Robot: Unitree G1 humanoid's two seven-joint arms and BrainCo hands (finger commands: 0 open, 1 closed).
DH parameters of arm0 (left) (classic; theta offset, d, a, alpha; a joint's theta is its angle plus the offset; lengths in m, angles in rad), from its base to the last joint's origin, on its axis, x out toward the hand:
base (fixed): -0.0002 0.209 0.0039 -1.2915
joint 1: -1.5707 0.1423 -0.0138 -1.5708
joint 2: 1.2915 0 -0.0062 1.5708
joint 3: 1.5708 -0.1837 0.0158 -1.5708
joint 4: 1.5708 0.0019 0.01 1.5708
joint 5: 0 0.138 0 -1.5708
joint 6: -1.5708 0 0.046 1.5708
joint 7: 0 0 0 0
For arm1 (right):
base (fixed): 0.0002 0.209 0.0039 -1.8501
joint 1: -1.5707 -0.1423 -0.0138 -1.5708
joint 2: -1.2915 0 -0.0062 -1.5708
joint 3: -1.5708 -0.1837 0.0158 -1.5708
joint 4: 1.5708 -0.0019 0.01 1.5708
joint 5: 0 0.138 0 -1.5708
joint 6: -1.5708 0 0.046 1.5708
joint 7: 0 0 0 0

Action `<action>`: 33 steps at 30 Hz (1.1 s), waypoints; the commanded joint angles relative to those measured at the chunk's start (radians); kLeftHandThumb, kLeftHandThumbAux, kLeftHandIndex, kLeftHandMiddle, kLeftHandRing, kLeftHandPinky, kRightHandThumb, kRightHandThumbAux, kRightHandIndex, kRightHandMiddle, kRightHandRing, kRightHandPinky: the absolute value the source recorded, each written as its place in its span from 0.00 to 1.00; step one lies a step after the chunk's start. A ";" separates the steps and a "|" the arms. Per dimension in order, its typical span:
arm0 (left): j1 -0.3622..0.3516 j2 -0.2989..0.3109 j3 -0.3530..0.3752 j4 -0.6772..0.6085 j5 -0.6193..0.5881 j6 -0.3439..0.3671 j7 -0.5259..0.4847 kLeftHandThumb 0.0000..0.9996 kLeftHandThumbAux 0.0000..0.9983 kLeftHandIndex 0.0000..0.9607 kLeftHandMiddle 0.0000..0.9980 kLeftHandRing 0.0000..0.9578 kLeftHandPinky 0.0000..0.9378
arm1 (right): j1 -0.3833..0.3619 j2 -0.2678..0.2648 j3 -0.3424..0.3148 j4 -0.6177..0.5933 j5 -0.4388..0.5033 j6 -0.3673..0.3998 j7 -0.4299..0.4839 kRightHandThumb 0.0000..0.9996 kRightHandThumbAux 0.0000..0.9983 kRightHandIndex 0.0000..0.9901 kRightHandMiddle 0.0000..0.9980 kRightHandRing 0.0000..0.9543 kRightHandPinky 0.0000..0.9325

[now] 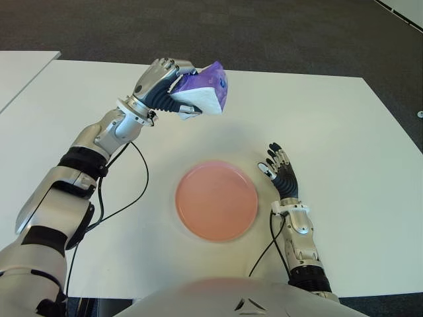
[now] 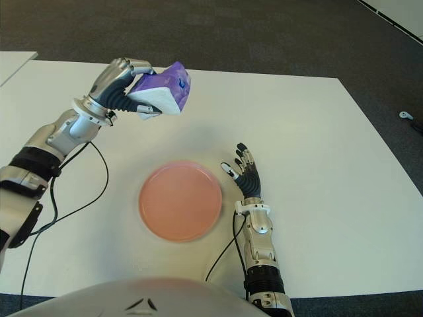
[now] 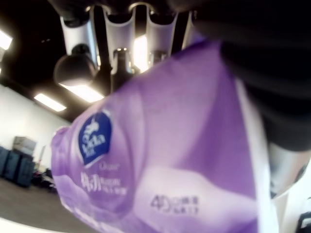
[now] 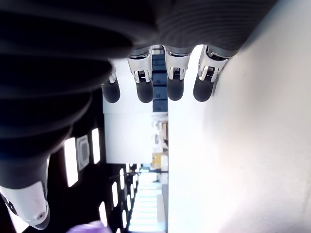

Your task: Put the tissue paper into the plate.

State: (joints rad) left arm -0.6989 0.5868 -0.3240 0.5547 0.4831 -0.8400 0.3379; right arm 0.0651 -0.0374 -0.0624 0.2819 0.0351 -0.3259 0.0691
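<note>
Left arm reaches forward, raised above the table; left hand [image 1: 160, 80] with fingers curled tight around the tissue pack [image 1: 206, 90]. Right hand [image 1: 282, 172] low at the right, fingers straight and slightly spread, holding nothing, forearm pointing forward.

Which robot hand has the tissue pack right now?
The left robot hand: its fingers are closed on the purple tissue pack, up beyond the pink plate. The right robot hand is open, holding nothing, beside the plate.
</note>
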 commanded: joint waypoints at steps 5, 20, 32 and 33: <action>0.166 -0.015 0.066 -0.302 -0.086 0.083 -0.183 0.74 0.70 0.46 0.87 0.90 0.92 | 0.023 -0.003 0.000 0.078 -0.005 0.039 -0.005 0.01 0.64 0.00 0.00 0.00 0.00; 0.267 -0.045 0.046 -0.412 -0.166 -0.029 -0.397 0.74 0.70 0.46 0.87 0.90 0.91 | 0.011 -0.003 0.002 0.095 -0.005 0.032 -0.008 0.01 0.66 0.00 0.00 0.00 0.00; 0.351 -0.024 0.025 -0.436 -0.081 -0.093 -0.518 0.74 0.70 0.46 0.86 0.89 0.90 | 0.008 -0.007 0.002 0.105 -0.007 0.021 -0.006 0.00 0.70 0.00 0.00 0.00 0.00; 0.355 -0.023 0.021 -0.440 -0.076 -0.088 -0.528 0.74 0.70 0.46 0.86 0.89 0.90 | 0.008 -0.007 0.003 0.105 -0.007 0.021 -0.006 0.00 0.70 0.00 0.00 0.00 0.00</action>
State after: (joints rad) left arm -0.3682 0.5551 -0.2897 0.1239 0.3796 -0.9352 -0.1532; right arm 0.0293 -0.0440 -0.0613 0.3276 0.0348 -0.3440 0.0644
